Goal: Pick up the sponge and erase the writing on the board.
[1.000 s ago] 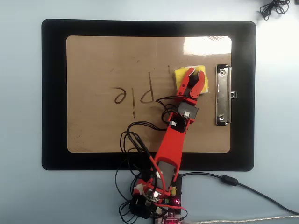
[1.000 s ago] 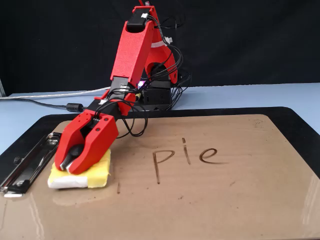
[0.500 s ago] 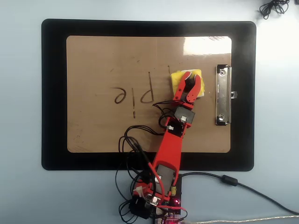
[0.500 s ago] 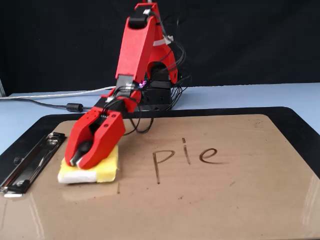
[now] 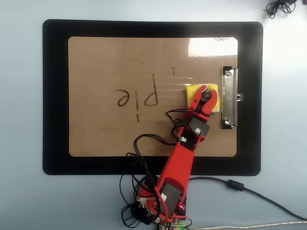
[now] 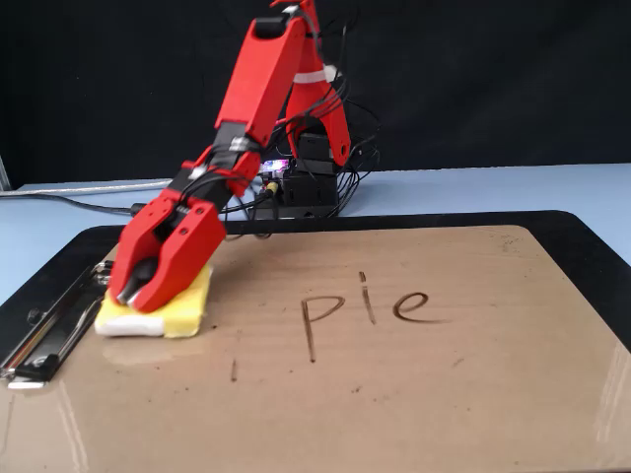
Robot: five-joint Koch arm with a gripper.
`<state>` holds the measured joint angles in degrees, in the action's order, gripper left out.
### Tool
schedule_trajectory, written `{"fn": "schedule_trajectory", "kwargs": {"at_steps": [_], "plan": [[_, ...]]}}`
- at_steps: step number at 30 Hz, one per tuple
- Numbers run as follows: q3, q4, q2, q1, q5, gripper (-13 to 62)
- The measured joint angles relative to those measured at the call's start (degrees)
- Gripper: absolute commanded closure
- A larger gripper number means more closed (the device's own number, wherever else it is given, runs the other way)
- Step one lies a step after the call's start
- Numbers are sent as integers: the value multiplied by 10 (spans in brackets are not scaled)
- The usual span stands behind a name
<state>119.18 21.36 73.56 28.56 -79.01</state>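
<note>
With the red claw (image 5: 207,91) pinched on the small yellow sponge (image 6: 158,307) at the fixed view's left, near the silver metal clip (image 5: 229,97), the remaining dark marker writing (image 5: 138,97) at centre could be missed.

The tabletop (image 5: 19,120) is pale blue. A big black mat (image 5: 55,96) lies flat on it. The arm's base (image 5: 158,211) sits on the tabletop at the mat's near edge in the overhead view, with a dark cable (image 5: 249,191) trailing away. A small bundle of black cord (image 5: 283,8) lies in the top right corner.
</note>
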Motion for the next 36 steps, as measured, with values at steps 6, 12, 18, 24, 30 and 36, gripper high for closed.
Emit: {"fn": "schedule_trajectory", "kwargs": {"at_steps": [6, 12, 18, 24, 30, 36], "plan": [[160, 80, 60, -52, 1, 574], [-54, 136, -118, -100, -2, 574], [43, 153, -83, -108, -4, 574], [301, 133, 170, -142, -26, 574], [-96, 98, -99, -175, -34, 574], [87, 97, 0, -179, -36, 574]]}}
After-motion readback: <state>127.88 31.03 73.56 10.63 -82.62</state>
